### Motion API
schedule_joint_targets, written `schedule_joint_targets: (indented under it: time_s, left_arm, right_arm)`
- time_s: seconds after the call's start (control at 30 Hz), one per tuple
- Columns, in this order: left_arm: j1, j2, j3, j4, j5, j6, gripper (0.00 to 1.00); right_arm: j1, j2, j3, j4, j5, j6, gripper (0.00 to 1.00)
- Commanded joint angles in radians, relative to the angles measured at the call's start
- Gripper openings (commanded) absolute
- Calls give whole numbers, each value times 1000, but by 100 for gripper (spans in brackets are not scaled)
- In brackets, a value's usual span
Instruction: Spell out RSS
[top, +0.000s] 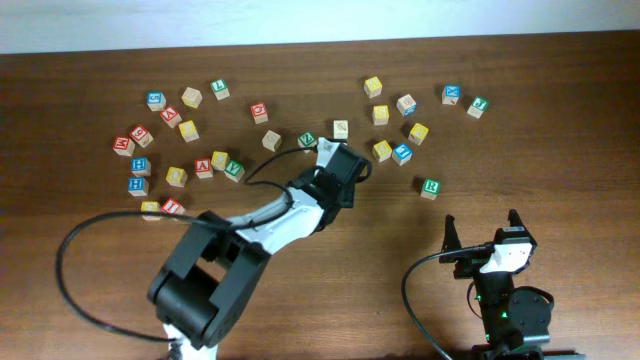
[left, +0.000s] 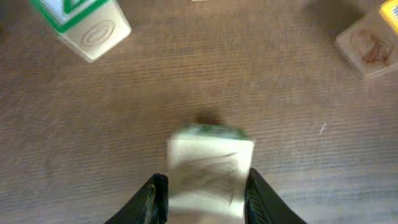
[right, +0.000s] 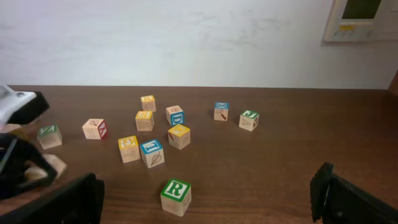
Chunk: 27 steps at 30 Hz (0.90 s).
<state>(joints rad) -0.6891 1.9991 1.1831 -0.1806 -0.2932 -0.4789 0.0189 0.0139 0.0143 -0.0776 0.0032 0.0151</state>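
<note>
Flanking a blurred green-edged cube (left: 210, 168), the fingers (left: 158, 194) of the left gripper (left: 205, 190) stood close against its two sides. Whether they clamped the cube or only bracketed it could not be determined. Ahead of the fingertips and to their left sat a green-framed cube (left: 84, 25). Ahead and to their right sat a pale cube (left: 370, 43) with a yellow top.

On the right gripper (right: 205, 193), the fingers (right: 74, 199) were spread fully apart, with nothing between them. Just ahead of them, slightly left of centre, the R cube (right: 176, 196) rested on the table (right: 280, 149), showing its white letter on the green top face. Farther ahead lay four yellow-faced cubes (right: 144, 120), well apart from the fingers, with letters too small to read.
</note>
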Motion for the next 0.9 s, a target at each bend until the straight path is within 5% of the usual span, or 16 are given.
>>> schedule_joint_targets:
  time_s: [0.0,0.6,0.87]
  left_arm:
    - [-2,43,-6,77,-37,-6,33]
    - [-2,16,-2,147,-71,-5,44]
    - [-2,58,-5,123,-66,-6,41]
  right_arm:
    - [-7,-8,-9,-2,8,-4,98]
    - [-7,-8,-9,-2,8,-4,98]
    - [-7,-8,-9,-2,8,-4,98]
